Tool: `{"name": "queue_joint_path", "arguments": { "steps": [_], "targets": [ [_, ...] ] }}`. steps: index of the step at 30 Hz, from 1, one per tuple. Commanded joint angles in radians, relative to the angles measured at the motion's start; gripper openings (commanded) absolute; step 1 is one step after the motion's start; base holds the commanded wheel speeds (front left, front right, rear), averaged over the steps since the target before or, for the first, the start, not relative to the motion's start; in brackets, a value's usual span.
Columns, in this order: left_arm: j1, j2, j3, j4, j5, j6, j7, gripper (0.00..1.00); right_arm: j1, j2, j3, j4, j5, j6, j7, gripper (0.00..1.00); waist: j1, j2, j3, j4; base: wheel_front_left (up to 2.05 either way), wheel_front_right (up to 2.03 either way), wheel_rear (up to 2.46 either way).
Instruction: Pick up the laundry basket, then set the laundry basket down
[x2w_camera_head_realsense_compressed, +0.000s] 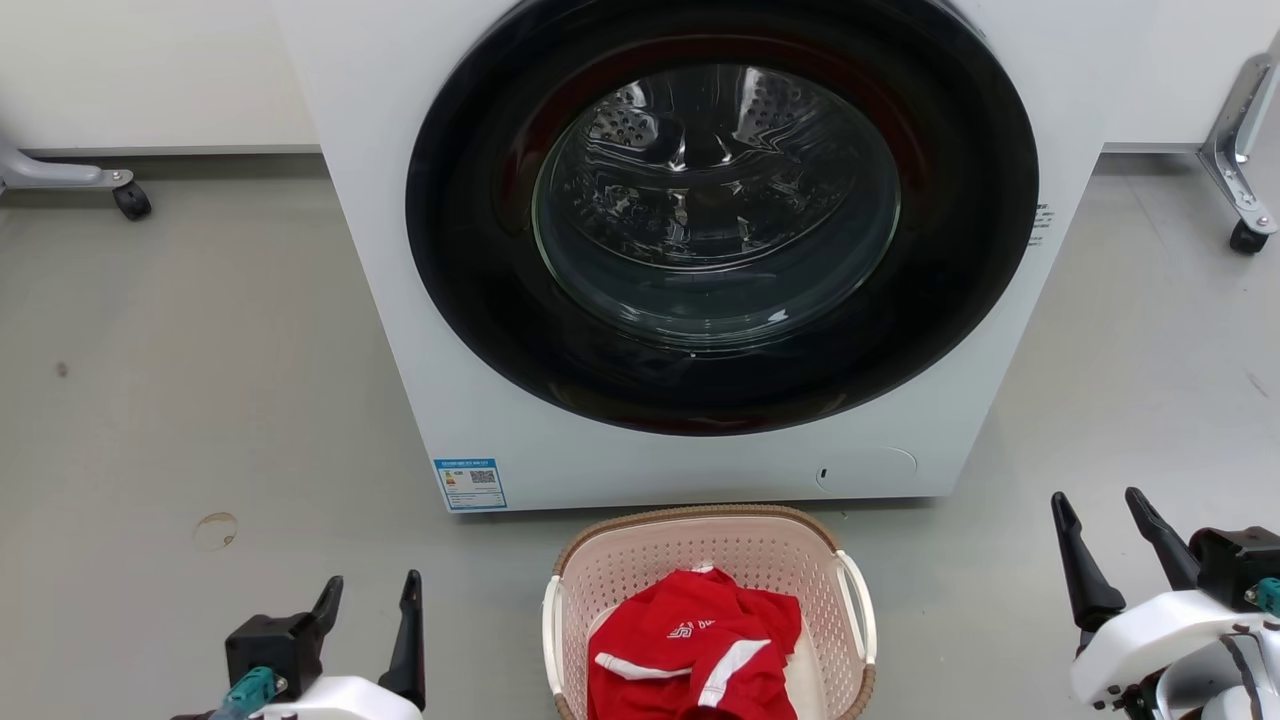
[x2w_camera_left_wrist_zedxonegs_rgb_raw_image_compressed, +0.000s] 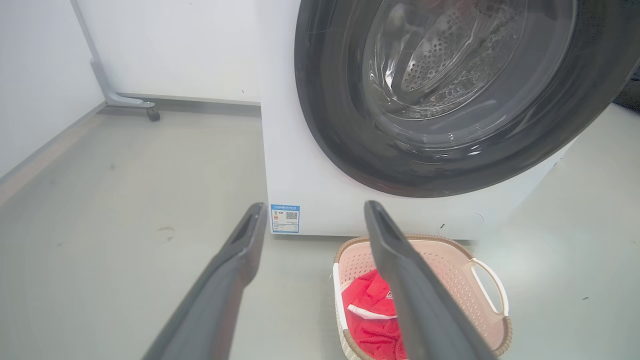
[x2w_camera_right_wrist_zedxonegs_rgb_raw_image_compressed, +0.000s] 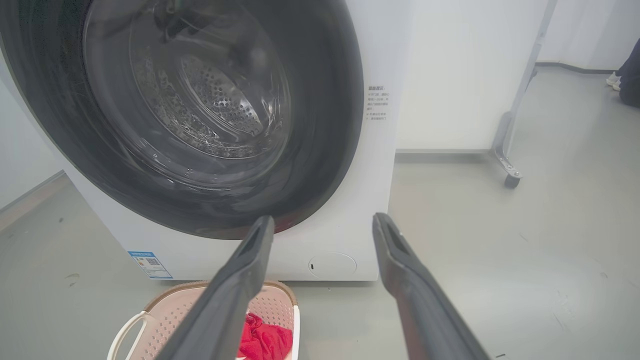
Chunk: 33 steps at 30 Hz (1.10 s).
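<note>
Floor (x2w_camera_head_realsense_compressed: 200, 400); left claw (x2w_camera_head_realsense_compressed: 372, 590), right claw (x2w_camera_head_realsense_compressed: 1098, 505) agape, empty

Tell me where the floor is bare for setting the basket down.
Bare floor lies left of the laundry basket, by the left pincer, and right of it, by the right pincer. Crowded ahead: the basket stands close before the washing machine.
</note>
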Motion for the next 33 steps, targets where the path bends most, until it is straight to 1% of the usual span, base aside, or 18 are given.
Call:
{"name": "queue_joint_path", "arguments": {
  "steps": [1,4,8,33],
  "targets": [
    [-0.048,0.028,0.016,-0.037,0.036,0.015,0.005,1.0,-0.061,-0.026,0.026,-0.027,-0.038,0.005,-0.022,1.0,0.0,0.0,-0.001,0.001,0.0,0.0,0.0],
    [-0.049,0.045,-0.008,-0.055,0.063,0.025,0.038,1.0,-0.065,-0.028,0.033,-0.026,-0.078,0.005,-0.026,1.0,0.0,0.0,-0.003,0.004,0.0,0.0,0.0],
    [-0.052,0.052,-0.009,-0.065,0.059,0.027,0.057,1.0,-0.065,-0.028,0.034,-0.025,-0.078,0.005,-0.024,1.0,0.0,0.0,-0.004,0.005,0.0,0.0,0.0],
    [-0.052,0.068,-0.005,-0.073,0.044,0.039,0.063,1.0,-0.064,-0.028,0.036,-0.019,-0.068,0.005,-0.019,1.0,0.0,0.0,-0.006,0.003,0.0,0.0,0.0]
  ]
}}
